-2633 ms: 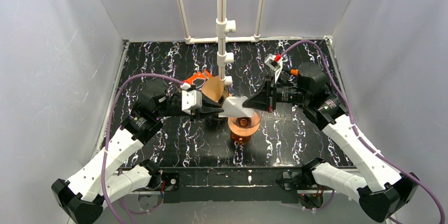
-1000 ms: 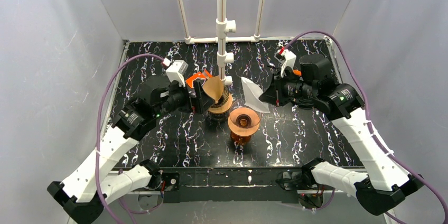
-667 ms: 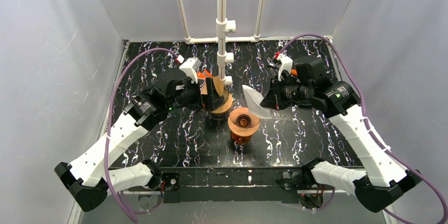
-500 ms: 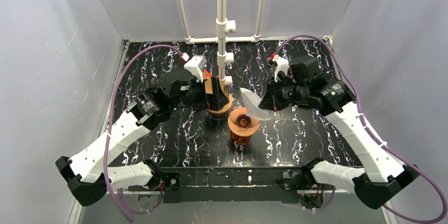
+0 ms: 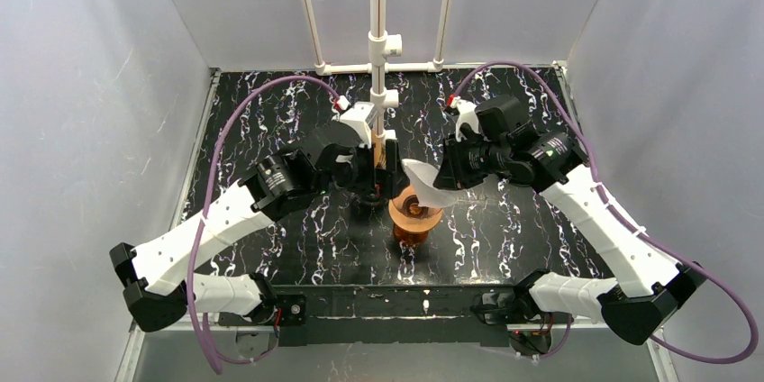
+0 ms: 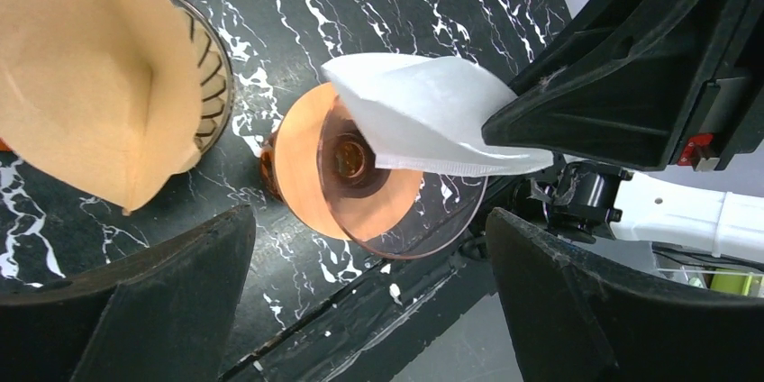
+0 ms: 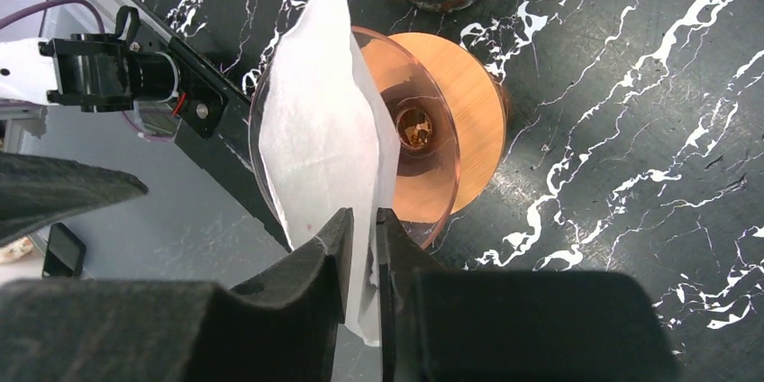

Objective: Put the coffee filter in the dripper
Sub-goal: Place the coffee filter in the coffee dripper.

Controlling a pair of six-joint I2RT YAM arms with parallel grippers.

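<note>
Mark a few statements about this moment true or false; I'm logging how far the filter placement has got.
1. The white paper filter runs between the fingers of the right gripper. True.
2. The left gripper is shut on a brown filter. False: its jaws stand wide open and hold nothing.
3. The white paper filter lies flat on the table. False: it hangs tilted over the amber dripper, one edge in the right gripper.
4. Brown filters sit in a wire holder beside the amber dripper. True.
</note>
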